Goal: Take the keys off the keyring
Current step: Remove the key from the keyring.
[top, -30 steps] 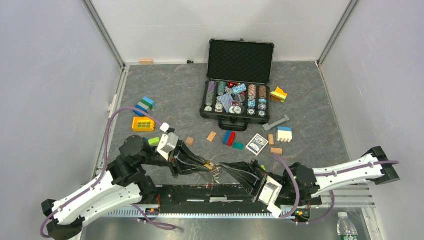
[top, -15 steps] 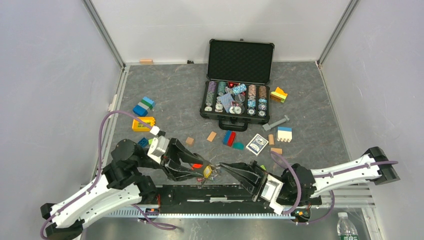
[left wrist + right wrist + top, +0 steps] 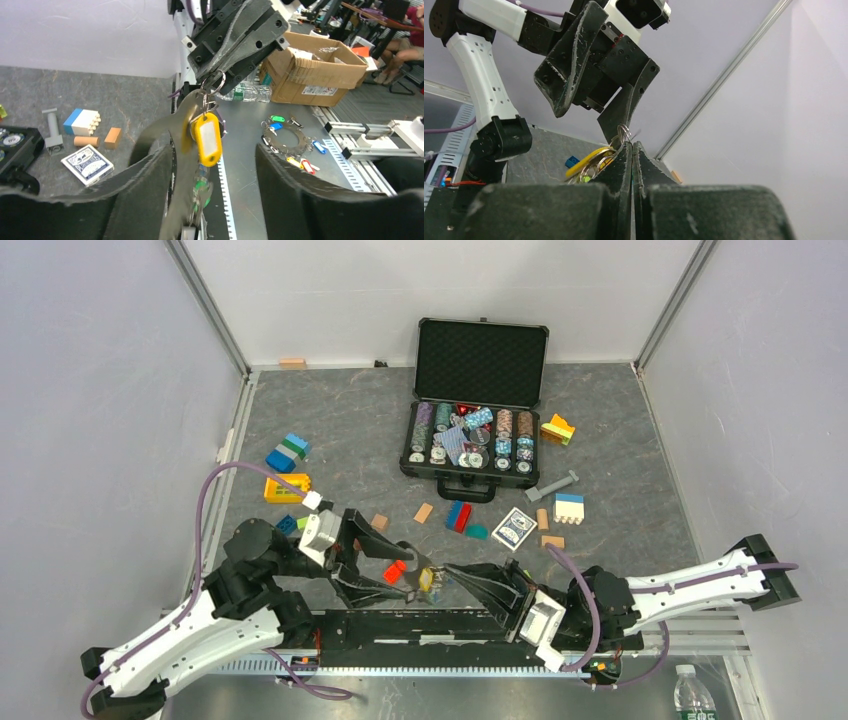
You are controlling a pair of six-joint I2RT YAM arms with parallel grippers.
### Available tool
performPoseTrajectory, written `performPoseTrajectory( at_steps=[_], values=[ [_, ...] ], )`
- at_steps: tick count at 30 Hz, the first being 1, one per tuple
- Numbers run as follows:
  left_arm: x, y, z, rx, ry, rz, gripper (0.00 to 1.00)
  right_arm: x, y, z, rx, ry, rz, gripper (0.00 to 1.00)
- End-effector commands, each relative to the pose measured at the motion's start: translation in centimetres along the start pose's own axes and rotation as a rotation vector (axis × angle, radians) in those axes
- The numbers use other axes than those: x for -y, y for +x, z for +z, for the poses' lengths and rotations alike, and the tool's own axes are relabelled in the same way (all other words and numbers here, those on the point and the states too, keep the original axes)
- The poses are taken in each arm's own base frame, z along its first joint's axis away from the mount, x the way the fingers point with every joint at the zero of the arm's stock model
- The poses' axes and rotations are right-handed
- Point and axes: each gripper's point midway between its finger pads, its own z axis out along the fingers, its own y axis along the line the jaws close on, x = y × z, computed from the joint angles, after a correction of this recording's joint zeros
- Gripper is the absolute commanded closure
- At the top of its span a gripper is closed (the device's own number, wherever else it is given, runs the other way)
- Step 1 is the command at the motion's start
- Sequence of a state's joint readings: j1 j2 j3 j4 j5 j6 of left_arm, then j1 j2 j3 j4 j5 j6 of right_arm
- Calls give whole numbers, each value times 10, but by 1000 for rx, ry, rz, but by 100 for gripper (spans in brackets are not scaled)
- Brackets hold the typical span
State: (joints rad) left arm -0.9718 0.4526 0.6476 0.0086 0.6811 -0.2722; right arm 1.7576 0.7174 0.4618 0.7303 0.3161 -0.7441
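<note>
— While my right gripper (image 3: 631, 148) is pressed fully closed on the keyring (image 3: 214, 83), the keys (image 3: 205, 150) hang from it over the table (image 3: 620, 470), between the two arms near the front edge; my left gripper (image 3: 408, 578) stands wide open, holding nothing, one of its fingers (image 3: 280, 185) on each side of the bunch.

— Which key do you take first?

— I judge the yellow tag (image 3: 208, 139); it hangs highest, just under the ring, flat toward my left wrist camera; a green tag (image 3: 201, 189) shows lower down; a red piece (image 3: 393, 570) shows between the left fingers from above, and I cannot tell whether it is a key or a block.

— How should the left close?

— On the metal shank beside the tag rather than on the plastic, I think; the plastic looks smooth and likely to swivel; approach level, centre the key between the fingers, then close fully before pulling.

— And the ring?

— Right clamp must not slacken; the wire is thin and only its top loop shows above my fingertips (image 3: 621, 165), so a twist could roll it out; I would feed the key's hole along the coil toward the split end, turning the key, not the ring; where the split lies I cannot see.

— Main hazard?

— Neighbouring keys dragged along; pull slowly; stop if the whole bunch lifts.
</note>
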Motion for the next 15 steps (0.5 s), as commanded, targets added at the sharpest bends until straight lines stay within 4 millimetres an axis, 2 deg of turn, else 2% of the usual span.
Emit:
performPoseTrajectory(
  at_steps=[1, 3, 7, 11, 15],
  values=[
    [-19, 12, -4, -29, -106, 8, 26, 35, -24, 4, 41, 99, -9, 100],
    [-30, 15, -6, -37, -169, -9, 18, 37, -20, 3, 21, 115, -22, 100],
    [-39, 21, -8, -60, -228, -28, 17, 36, -13, 3, -9, 120, -43, 100],
    [-28, 13, -7, -33, -167, -6, 25, 31, -11, 3, -12, 99, -56, 100],
    [-11, -6, -5, 29, -75, 59, 37, 22, -14, 2, 11, 45, -68, 100]
  ],
)
